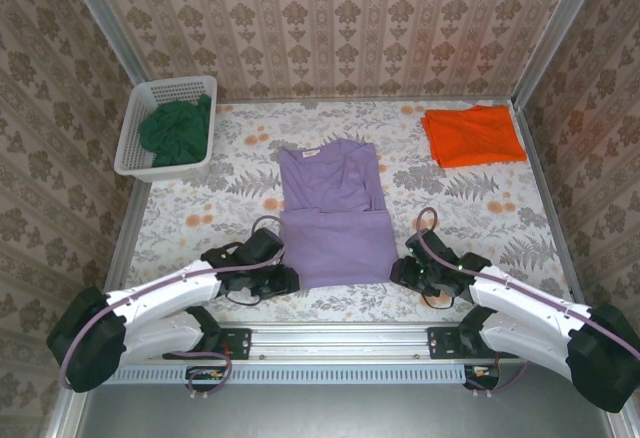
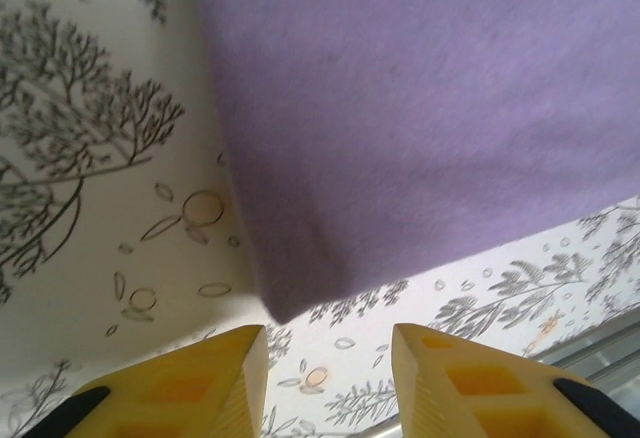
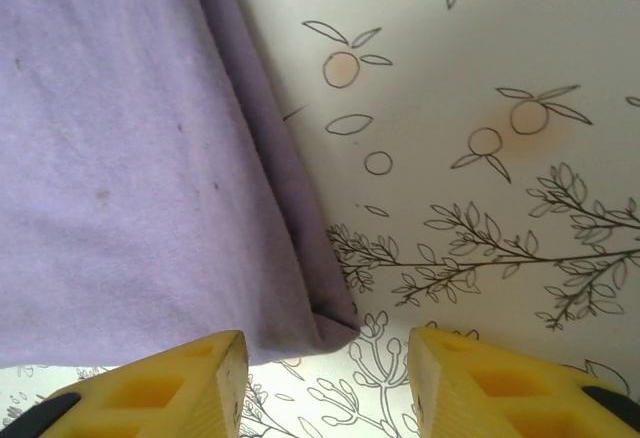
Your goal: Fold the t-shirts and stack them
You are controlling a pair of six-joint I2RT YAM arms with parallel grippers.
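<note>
Lying flat between the two sets of fingers, the lilac t-shirt has its lower part folded up over its body, so the fold forms the edge nearest the arms. Its collar end points away from the fingertips.

In the left wrist view, the shirt's near left corner sits just ahead of the left gripper, in line with the gap and apart from both tips. The yellow fingers stand apart with nothing between them.

In the right wrist view, the near right corner of the shirt lies just ahead of the right gripper, closer to the right-hand finger than to the other. These fingers are also spread and hold nothing.

From above, the left gripper and right gripper flank the folded edge low over the floral table cover.

Well beyond the right fingers, an orange t-shirt lies folded at the far right corner. Well beyond the left fingers, a dark green t-shirt sits bunched in a white basket.
</note>
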